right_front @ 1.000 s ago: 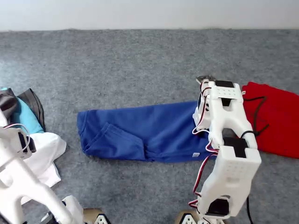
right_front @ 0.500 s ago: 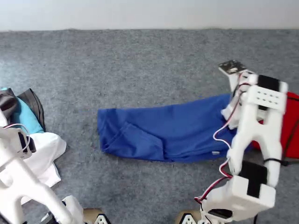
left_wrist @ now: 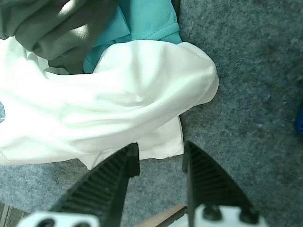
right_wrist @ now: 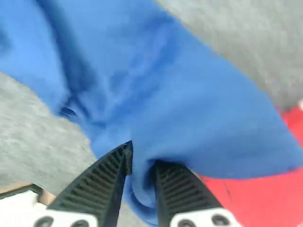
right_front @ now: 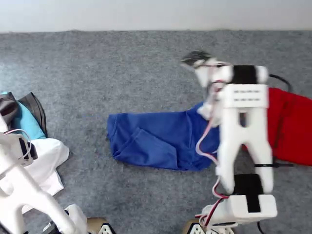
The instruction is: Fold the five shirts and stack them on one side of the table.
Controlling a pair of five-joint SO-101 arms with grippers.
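A blue shirt (right_front: 156, 139) lies across the middle of the grey table, its right end lifted and bunched. My right gripper (right_front: 208, 109) holds that end; in the right wrist view the gripper (right_wrist: 142, 172) is shut on a fold of the blue shirt (right_wrist: 156, 94). A red shirt (right_front: 290, 126) lies flat at the right edge, partly under the right arm. At the left edge sit a white shirt (right_front: 46, 158), a teal shirt (right_front: 27, 124) and a dark grey shirt (right_front: 12, 105). My left gripper (left_wrist: 158, 158) hangs open just off the hem of the white shirt (left_wrist: 109, 109).
Grey carpet-like table surface (right_front: 122, 68) stretches bare behind the shirts up to a pale wall. The left arm (right_front: 17, 185) stands at the front left corner beside the pile.
The right gripper dragged the blue shirt to the right, then swung back left with its end, bunching it. The shirt's left end shifted right. The left arm stayed still.
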